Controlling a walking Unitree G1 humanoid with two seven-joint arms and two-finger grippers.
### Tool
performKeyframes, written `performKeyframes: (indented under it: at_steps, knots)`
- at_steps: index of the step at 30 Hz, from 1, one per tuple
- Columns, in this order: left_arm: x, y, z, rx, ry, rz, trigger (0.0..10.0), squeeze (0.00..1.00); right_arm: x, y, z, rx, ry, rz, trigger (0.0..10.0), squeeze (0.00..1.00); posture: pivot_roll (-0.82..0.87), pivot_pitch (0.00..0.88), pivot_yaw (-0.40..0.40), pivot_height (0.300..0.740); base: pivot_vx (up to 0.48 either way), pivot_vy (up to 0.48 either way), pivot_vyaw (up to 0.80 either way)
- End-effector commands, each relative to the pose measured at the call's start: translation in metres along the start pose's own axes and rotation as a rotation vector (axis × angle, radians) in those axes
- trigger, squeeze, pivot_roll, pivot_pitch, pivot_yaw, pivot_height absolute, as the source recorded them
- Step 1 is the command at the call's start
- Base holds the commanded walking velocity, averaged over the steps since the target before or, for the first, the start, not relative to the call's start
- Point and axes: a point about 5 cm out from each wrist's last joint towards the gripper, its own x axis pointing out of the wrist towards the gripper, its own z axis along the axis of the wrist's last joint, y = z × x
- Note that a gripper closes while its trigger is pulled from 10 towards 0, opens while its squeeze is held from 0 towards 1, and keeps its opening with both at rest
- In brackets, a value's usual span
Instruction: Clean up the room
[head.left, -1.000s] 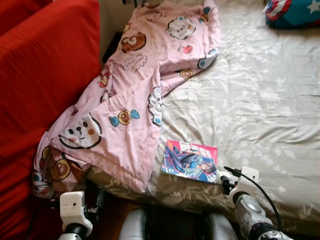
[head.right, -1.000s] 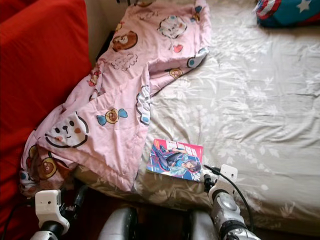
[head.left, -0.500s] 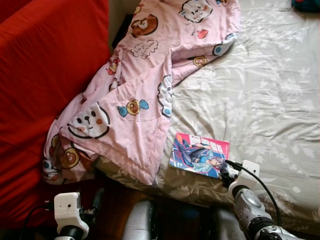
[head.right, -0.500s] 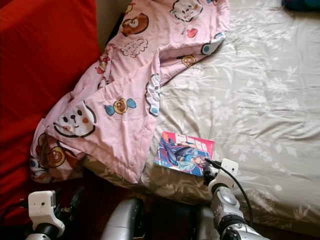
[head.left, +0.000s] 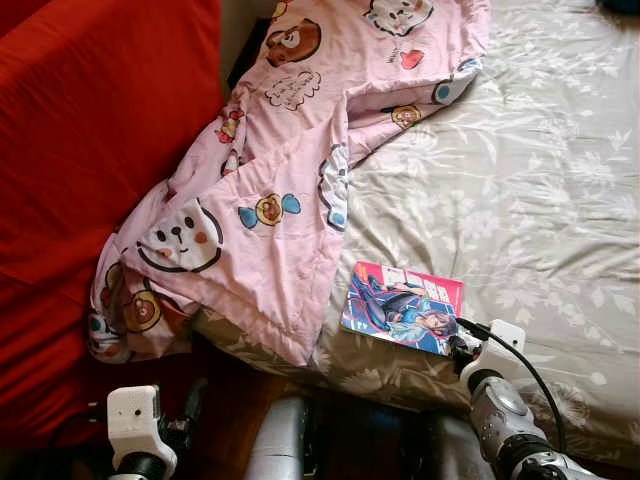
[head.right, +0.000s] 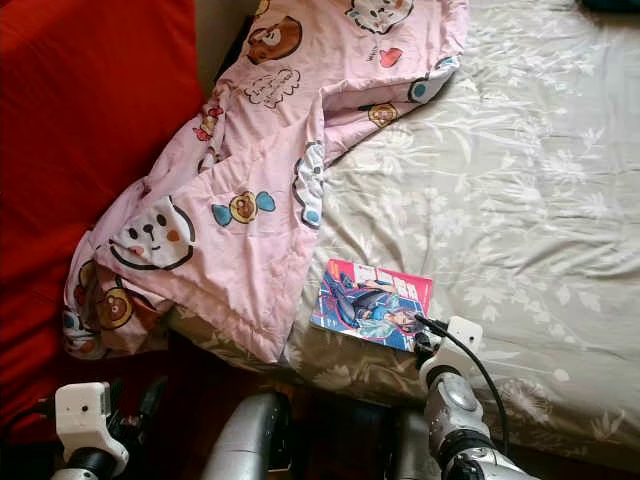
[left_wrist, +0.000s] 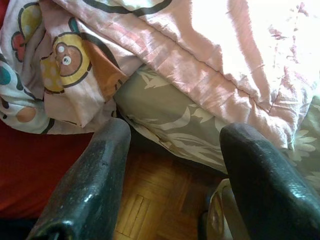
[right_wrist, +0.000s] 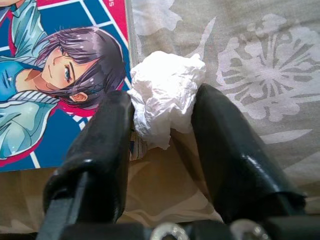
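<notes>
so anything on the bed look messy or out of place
Yes: a crumpled white tissue lies by the comic book near the bed's edge, between the right gripper jaws. The pink blanket is bunched, sliding off toward the red sofa.

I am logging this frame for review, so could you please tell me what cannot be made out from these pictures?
- Tissue: in the eye views the right gripper and its wrist hide it.
- Book: its cover text is too small in the eye views, and the right wrist view crops it.
- Bed: cut off by the edges of the eye views.
- Blanket: whatever lies under it is hidden.
- Left gripper: hangs idle by the bed's front edge.
</notes>
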Motion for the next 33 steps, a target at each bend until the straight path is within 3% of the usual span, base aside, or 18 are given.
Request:
performKeyframes:
  at_steps: [1, 15, 25, 29, 33]
  knots:
    - [-0.007, 0.008, -0.011, 0.022, 0.057, 0.028, 10.0, 0.00, -0.003, -0.001, -0.013, 0.005, 0.037, -0.004, 0.0, 0.00, 0.21, 0.308, 0.142, 0.655, 0.000, 0.000, 0.00]
    - [-0.003, 0.007, -0.021, 0.012, 0.069, 0.053, 10.0, 0.00, -0.003, 0.000, -0.009, 0.026, 0.005, 0.009, 0.0, 0.00, 0.19, 0.270, 0.114, 0.655, 0.000, 0.000, 0.00]
    - [0.025, 0.006, -0.042, -0.038, 0.111, 0.074, 10.0, 0.00, -0.007, -0.011, -0.009, 0.014, -0.055, 0.048, 0.0, 0.00, 0.10, 0.155, 0.020, 0.655, 0.000, 0.000, 0.00]
    - [0.032, 0.007, -0.059, -0.066, 0.179, 0.111, 10.0, 0.00, -0.014, -0.021, -0.022, -0.003, -0.057, 0.057, 0.0, 0.00, 0.05, 0.106, -0.006, 0.655, 0.000, 0.000, 0.00]
    - [0.033, -0.001, -0.073, -0.057, 0.249, 0.071, 10.0, 0.00, -0.023, -0.032, -0.042, -0.013, -0.010, 0.047, 0.0, 0.00, 0.03, 0.072, -0.008, 0.655, 0.000, 0.000, 0.00]
